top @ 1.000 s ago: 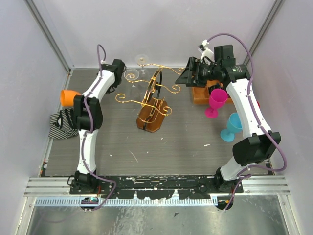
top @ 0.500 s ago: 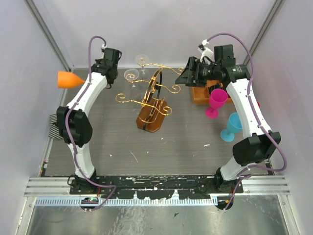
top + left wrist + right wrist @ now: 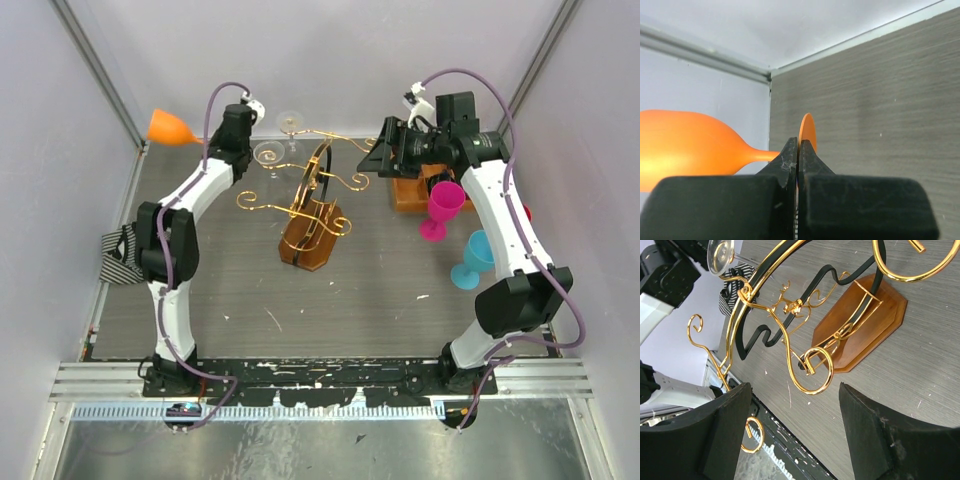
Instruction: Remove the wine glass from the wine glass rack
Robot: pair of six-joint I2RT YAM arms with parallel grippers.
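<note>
Now left pincer point(image 3: 798, 146), clenched on orange glass point(image 3: 172, 127) stem, has swung it up to far-left corner, well apart from rack point(image 3: 312, 215); right pincer point(image 3: 792, 400) gapes beside rack. I judge removal done.

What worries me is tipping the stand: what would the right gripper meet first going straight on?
Probably the wine glass rack: its gold scrolled wires lie straight ahead of the open right gripper, though how near is hard to judge.
</note>
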